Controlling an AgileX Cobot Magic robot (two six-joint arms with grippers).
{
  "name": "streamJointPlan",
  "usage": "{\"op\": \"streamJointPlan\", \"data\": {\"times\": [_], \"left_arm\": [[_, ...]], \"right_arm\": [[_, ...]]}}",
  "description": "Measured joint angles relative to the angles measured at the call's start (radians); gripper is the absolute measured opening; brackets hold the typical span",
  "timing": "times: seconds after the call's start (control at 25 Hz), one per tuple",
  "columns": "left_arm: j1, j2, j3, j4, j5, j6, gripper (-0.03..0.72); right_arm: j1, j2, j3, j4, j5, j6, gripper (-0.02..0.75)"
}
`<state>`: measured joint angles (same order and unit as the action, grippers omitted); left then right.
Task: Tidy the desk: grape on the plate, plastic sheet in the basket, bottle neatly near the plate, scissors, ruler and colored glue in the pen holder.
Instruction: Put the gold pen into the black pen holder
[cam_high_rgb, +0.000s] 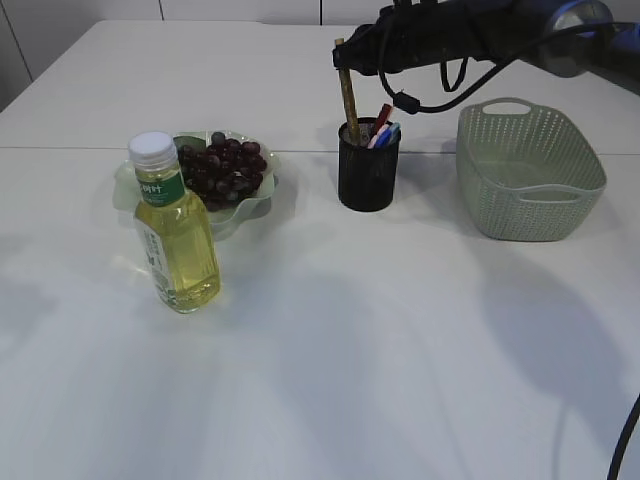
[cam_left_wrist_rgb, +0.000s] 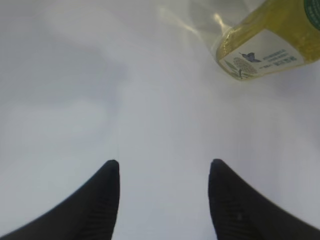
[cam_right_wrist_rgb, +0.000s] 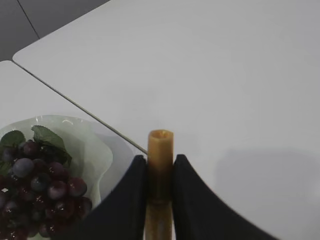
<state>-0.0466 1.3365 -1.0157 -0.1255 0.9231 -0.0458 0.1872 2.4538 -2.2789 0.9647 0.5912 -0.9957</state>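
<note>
already the right gripper is clamped on the tan glue stick, its lower end in the black mesh pen holder far centre. risk: an off-vertical release could tip the holder. left gripper spread wide, empty, near the yellow drink bottle.

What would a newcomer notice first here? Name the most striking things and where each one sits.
The right gripper grips a brown glue stick upright over the black pen holder at center. At the left, a yellow bottle stands in front of the plate holding dark grape. A green basket sits at the right.
</note>
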Motion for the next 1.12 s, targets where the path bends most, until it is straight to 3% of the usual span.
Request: {"op": "streamJointPlan", "data": {"times": [0.32, 0.52, 0.6, 0.88, 1.12], "left_arm": [[0.0, 0.0, 0.0, 0.0, 0.0, 0.0, 0.415], [0.0, 0.0, 0.0, 0.0, 0.0, 0.0, 0.415], [0.0, 0.0, 0.0, 0.0, 0.0, 0.0, 0.415], [0.0, 0.0, 0.0, 0.0, 0.002, 0.0, 0.415], [0.0, 0.0, 0.0, 0.0, 0.021, 0.0, 0.415]], "right_arm": [[0.0, 0.004, 0.0, -0.004, 0.002, -0.002, 0.255], [0.0, -0.002, 0.0, -0.034, 0.024, 0.088, 0.28], [0.0, -0.019, 0.0, -0.115, 0.057, 0.177, 0.281], [-0.002, -0.171, 0.0, -0.557, 0.238, 0.638, 0.282], [-0.002, -0.325, 0.0, -0.707, 0.398, 0.832, 0.282]]}}
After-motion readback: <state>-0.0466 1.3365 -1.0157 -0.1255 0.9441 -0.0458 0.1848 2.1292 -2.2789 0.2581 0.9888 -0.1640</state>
